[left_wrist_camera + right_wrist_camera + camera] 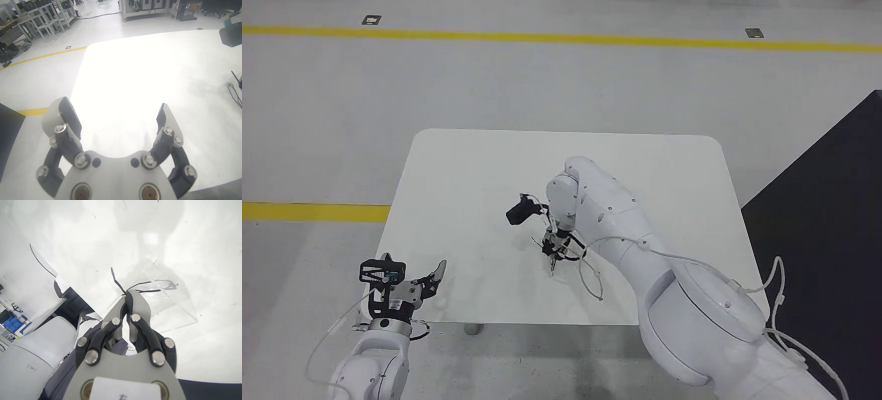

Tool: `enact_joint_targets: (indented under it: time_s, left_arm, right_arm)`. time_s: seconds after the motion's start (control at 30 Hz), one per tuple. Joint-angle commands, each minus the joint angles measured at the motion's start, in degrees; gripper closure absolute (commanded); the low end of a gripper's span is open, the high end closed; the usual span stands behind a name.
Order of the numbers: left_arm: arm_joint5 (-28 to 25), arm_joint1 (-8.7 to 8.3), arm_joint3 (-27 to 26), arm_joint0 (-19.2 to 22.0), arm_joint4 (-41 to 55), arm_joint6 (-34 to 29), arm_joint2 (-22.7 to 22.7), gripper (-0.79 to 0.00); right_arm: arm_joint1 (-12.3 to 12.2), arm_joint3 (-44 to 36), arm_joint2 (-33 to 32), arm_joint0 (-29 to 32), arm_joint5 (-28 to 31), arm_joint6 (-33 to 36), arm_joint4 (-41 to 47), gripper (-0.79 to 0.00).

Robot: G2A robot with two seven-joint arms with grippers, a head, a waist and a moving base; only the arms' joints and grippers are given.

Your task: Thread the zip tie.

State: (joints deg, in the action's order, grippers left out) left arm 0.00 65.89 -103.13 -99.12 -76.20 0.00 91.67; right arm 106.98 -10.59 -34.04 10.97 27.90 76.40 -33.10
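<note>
The white worktop (492, 180) is the largest thing here. The top view takes in all of it, rounded corners included, with grey floor and yellow lines around it. The right arm (642, 250) reaches from the near right side to the middle of the worktop, its wrist bent down.

The left claw (116, 117) hangs over the near left corner, well apart from the other arm. Seen from above it is small and its jaws are hard to judge. The left wrist view settles it: the two black-padded fingers (70, 117) stand wide apart with bare worktop between them.

The right claw (126, 293) points down at mid-worktop. In the top view it is a dark knot (557, 252) under the wrist, and whether it grips anything cannot be read there. Its own wrist view shows the pads pressed together on the zip tie (115, 278), clamped at the very tips.

Just beyond those tips a clear plastic block (175, 306) lies on the worktop; the top view gives no more than a faint outline of it.

From the clamp, one black strand of the zip tie rises free and another runs across onto the block.
</note>
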Motion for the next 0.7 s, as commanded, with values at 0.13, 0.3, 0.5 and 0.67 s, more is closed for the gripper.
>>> enact_joint_targets:
  time_s: [0.13,0.3,0.5,0.67]
  left_arm:
    - [0.0,0.00,0.0,0.0,0.0,0.0,0.0,-0.785]
    - [0.0,0.00,0.0,0.0,0.0,0.0,0.0,-0.785]
    - [0.0,0.00,0.0,0.0,0.0,0.0,0.0,-0.785]
    - [0.0,0.00,0.0,0.0,0.0,0.0,0.0,-0.785]
  right_arm:
    - [-0.8,-0.4,-0.2,-1.5,0.8,-0.8,2.2,0.000]
    - [-2.1,-2.5,0.2,-2.4,2.0,-2.0,5.0,0.000]
    - [-5.1,-10.0,2.4,-1.0,6.7,-6.7,12.9,0.000]
    - [-11.2,-21.3,7.8,0.5,10.5,-10.5,25.1,0.000]
